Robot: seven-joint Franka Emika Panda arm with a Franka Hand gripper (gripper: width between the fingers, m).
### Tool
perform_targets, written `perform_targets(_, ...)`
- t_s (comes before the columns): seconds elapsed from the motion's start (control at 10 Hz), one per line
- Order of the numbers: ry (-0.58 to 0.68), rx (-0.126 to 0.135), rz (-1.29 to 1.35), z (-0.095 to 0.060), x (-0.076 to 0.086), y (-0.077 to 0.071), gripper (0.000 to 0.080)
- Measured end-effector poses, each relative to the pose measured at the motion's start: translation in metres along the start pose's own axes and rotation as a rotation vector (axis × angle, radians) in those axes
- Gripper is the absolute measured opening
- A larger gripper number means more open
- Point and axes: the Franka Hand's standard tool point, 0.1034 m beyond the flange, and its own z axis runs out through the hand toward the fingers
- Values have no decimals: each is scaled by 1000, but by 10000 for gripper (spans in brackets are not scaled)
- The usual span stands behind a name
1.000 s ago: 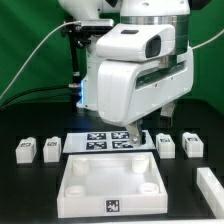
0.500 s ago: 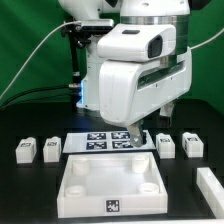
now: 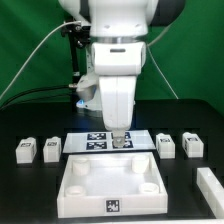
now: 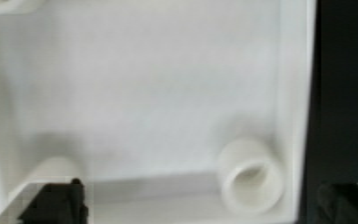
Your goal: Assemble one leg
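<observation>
Several small white legs with tags lie on the black table: two at the exterior view's left (image 3: 25,150) (image 3: 50,148) and two at its right (image 3: 166,145) (image 3: 190,145), with a longer white bar at the right edge (image 3: 210,185). The large white square tray piece (image 3: 72,190) with round sockets lies in front. My gripper (image 3: 120,140) points straight down behind the tray's back edge, over the marker board, and holds nothing. In the wrist view my gripper (image 4: 211,205) is open, its dark fingertips (image 4: 60,200) far apart, with the tray's inside and three round sockets (image 4: 247,175) below.
The marker board (image 3: 100,140) lies flat behind the tray, under the gripper. A green backdrop and cables stand behind the arm. The black table shows between the tray and the legs on both sides.
The wrist has turned about its vertical axis: the wide white hand housing now shows its narrow side. The gripper stays over the marker board. No part has moved.
</observation>
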Motion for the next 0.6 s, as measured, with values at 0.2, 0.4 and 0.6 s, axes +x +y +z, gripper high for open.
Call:
perform_targets(0.2,14,12,6,27,0,-13,650)
perform_targets(0.4,22,37,15,45,-2,-21,650)
perform_targets(0.6,27,53,23,56,-4,-26,650)
